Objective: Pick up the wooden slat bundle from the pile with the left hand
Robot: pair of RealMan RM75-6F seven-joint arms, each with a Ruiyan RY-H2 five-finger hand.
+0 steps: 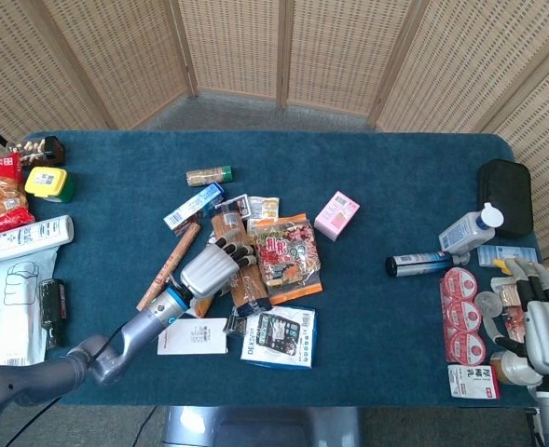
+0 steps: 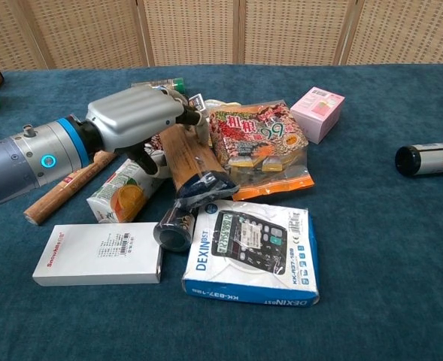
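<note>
While the blue-and-white boxed calculator at lower centre of the chest view reads "DEXIN", the flat white box beside it carries red lettering too small to read, and the orange snack bag shows "99". At frame centre, the brown wooden slat bundle lies tilted in the pile, under the silver left hand, whose fingers curl over its upper part, holding it. At lower right of the head view, the right hand rests with fingers spread, holding nothing.

Blue-carpeted table, pink box, white box, calculator box, black pouch
</note>
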